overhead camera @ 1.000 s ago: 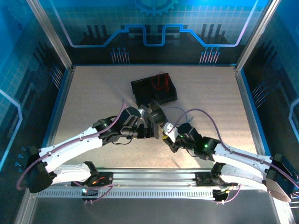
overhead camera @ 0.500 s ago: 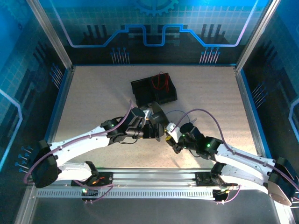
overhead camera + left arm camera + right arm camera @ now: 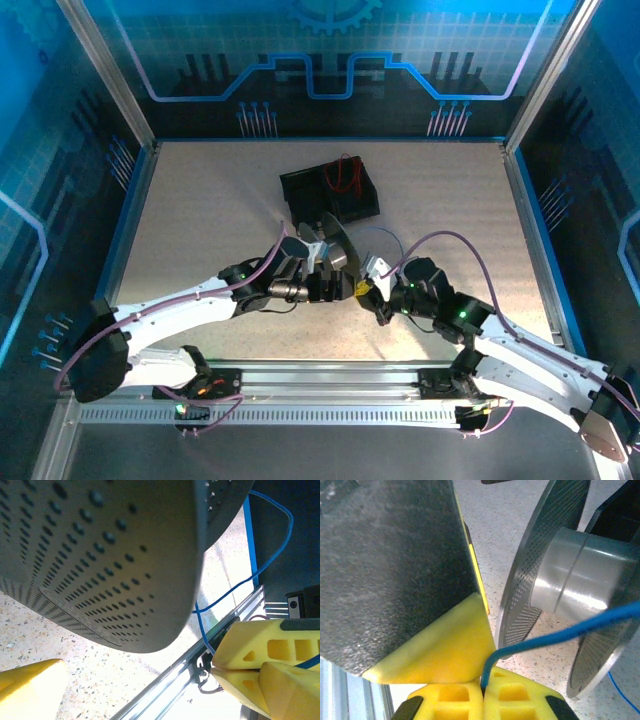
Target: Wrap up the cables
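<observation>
speckled table [image 3: 200, 210]; left claw [image 3: 322, 262] apart; right claw [image 3: 482, 692] clamped on one blue cable [image 3: 560, 630]

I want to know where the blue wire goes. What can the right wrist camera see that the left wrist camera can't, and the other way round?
Right wrist only: the shiny silver metal hub between the two perforated grey discs, and the thin blue wire running into the shut yellow fingers of the right hand.

Left wrist only: the blue wire's long loose loop trailing away, and the aluminium rail.

Both: the perforated grey spool disc, the blue wire, the speckled table.
</observation>
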Motion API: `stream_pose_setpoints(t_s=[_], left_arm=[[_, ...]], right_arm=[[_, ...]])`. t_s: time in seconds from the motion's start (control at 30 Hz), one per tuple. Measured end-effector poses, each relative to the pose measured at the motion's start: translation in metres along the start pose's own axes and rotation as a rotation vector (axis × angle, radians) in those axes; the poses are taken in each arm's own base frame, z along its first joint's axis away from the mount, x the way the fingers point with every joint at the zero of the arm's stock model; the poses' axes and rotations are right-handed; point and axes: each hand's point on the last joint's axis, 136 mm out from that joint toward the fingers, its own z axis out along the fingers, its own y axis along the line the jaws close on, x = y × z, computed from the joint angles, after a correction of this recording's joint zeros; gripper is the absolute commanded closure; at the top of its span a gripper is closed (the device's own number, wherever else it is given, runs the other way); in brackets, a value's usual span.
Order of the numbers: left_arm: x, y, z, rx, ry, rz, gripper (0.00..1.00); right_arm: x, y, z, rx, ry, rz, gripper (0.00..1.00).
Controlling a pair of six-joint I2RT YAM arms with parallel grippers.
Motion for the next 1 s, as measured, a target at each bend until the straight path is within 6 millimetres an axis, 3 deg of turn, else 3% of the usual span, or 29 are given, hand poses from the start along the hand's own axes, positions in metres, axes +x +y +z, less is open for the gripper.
stream_pose_setpoints(t_s=[0.4,0.7,0.83,1.0], left_arm=[[-0.001,-0.002,-0.014,-0.001,-0.028,0.005,0.01],[-0.022,-0.041,-0.045,0.16,-0.132,0.045,0.01],[-0.02,-0.043,-0.039,0.186,-0.099,0.038,0.01],[-0.014,-0.032,-0.02,0.158,-0.031,0.014,0.01]], right_arm=[[-0.007,0.007,0.005,-0.062,0.018,-0.002,1.0],[-0.003,0.011,0.006,-0.084,0.034,0.005,1.0],[-0.003,0.014,0.006,-0.101,0.039,0.008,1.0],[0.008,0.011,0.005,-0.095,0.081,0.041,1.0]])
